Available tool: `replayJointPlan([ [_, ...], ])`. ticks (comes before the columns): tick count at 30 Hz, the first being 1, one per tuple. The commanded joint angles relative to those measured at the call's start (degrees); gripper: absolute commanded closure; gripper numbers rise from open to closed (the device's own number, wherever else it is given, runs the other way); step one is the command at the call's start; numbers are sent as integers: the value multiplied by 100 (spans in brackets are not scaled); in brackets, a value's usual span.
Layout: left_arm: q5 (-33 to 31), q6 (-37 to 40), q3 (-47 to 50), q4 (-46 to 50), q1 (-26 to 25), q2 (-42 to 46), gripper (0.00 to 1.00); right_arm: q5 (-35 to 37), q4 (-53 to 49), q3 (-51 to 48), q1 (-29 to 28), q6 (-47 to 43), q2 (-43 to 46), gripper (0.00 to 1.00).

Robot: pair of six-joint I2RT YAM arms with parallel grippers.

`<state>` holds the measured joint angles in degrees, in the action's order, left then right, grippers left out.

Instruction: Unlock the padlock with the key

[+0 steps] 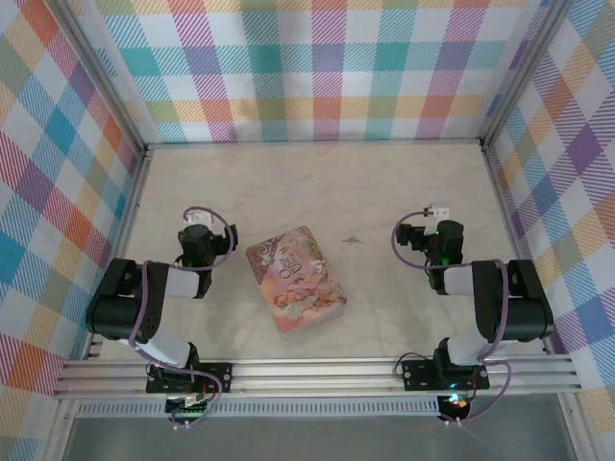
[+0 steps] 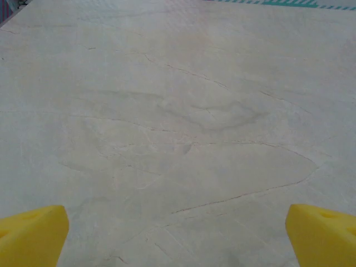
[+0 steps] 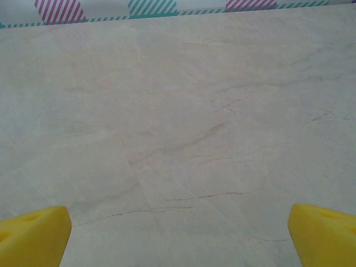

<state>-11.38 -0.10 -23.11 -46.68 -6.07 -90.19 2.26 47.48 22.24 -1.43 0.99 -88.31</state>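
Yellow, wedge-shaped left fingers [image 2: 32,236] sit at the bottom corners of your left wrist view, spread wide apart with nothing between them but the bare, pale marbled counter [image 2: 178,122]. Your right fingers [image 3: 322,236], the same yellow wedges, stand just as wide apart over bare counter in the right wrist view. From overhead you see your left arm [image 1: 144,293] and right arm [image 1: 495,288] folded near their bases on the grey aluminium rail [image 1: 317,370], each wrist pointing away from you. Between them a pink, flower-patterned rectangular tin [image 1: 295,279] with rounded corners lies flat on the counter, turned at an angle and nearer the left arm. Just beyond the tin's far right corner, apart from it, a small grey mark shows in the counter's marbling; you see neither the key nor the padlock. Pastel checked walls [image 1: 327,67] close in the counter on three sides.
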Motion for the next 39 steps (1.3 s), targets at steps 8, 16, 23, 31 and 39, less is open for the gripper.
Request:
replayJointPlan([
  [8,66,110,-45,-56,88,63,0,-130,33,114,50,-38,43,0],
  [16,65,107,-44,-56,84,63,0,-135,33,114,57,-38,46,0],
  [23,94,98,-53,-43,97,63,0,-102,-17,141,69,7,80,0],
  [31,-596,-168,-593,1394,106,702,0,190,-1954,720,76,213,1204,0],
  [39,-817,-1974,-1090,3199,171,2199,0,101,-4173,1615,94,2330,2262,0],
])
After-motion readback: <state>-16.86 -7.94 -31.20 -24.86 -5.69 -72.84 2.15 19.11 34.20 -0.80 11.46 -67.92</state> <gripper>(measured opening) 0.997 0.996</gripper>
